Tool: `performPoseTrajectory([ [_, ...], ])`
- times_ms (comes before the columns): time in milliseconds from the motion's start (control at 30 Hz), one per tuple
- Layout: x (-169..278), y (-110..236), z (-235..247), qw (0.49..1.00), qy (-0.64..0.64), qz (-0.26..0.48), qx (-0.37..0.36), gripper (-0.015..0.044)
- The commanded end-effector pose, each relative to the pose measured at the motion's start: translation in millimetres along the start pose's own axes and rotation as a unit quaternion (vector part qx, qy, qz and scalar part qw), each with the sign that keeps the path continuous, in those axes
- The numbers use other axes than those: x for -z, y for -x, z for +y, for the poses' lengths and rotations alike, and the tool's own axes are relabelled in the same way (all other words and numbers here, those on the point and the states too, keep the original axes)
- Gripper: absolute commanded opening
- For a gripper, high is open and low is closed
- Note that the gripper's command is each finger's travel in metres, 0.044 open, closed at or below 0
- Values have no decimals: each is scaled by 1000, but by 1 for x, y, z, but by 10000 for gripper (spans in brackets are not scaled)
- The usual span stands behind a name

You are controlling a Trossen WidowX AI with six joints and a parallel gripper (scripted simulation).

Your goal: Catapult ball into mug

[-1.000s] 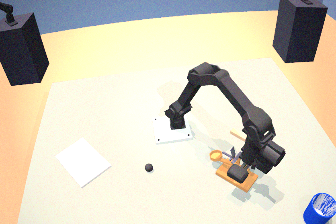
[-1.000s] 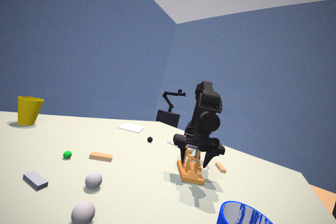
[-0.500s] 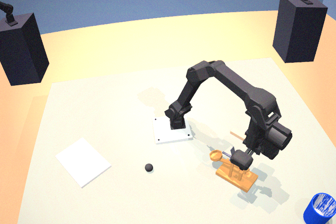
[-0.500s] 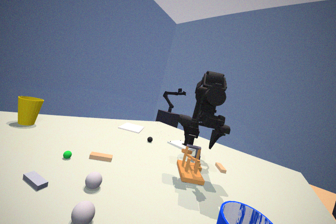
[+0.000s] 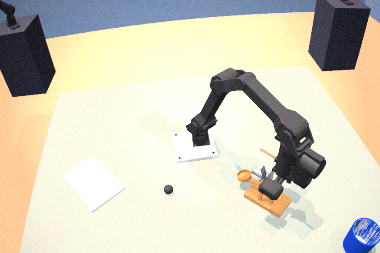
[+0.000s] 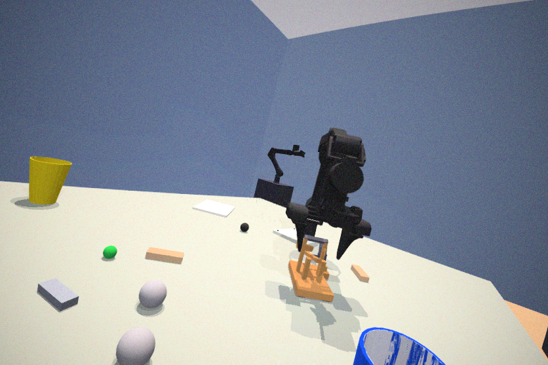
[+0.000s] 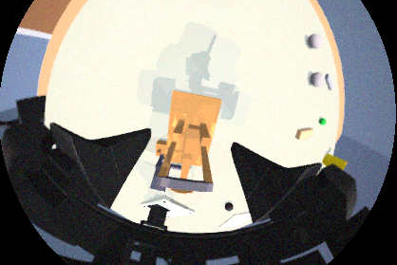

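The orange wooden catapult stands on the table right of the arm's base, and its round cup is empty. My gripper is open and empty, hanging just above the catapult with a finger on each side of its frame. The dark ball lies on the table well to the left of the catapult.
A white sheet lies at the left. A yellow cup, a green ball, two grey eggs, a grey block and tan blocks lie about the table. Dark pedestals stand beyond it.
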State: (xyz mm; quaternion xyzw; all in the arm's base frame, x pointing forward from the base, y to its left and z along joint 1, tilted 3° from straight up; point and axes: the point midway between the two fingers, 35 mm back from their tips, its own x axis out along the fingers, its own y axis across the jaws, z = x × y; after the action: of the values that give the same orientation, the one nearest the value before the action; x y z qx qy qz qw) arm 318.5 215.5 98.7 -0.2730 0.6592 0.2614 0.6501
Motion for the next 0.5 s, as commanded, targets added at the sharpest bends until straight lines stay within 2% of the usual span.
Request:
performPoseTrajectory([
  [0, 0, -5, 0, 1000, 1, -2, -1, 440],
  [467, -1, -28, 0, 1000, 1, -2, -1, 440],
])
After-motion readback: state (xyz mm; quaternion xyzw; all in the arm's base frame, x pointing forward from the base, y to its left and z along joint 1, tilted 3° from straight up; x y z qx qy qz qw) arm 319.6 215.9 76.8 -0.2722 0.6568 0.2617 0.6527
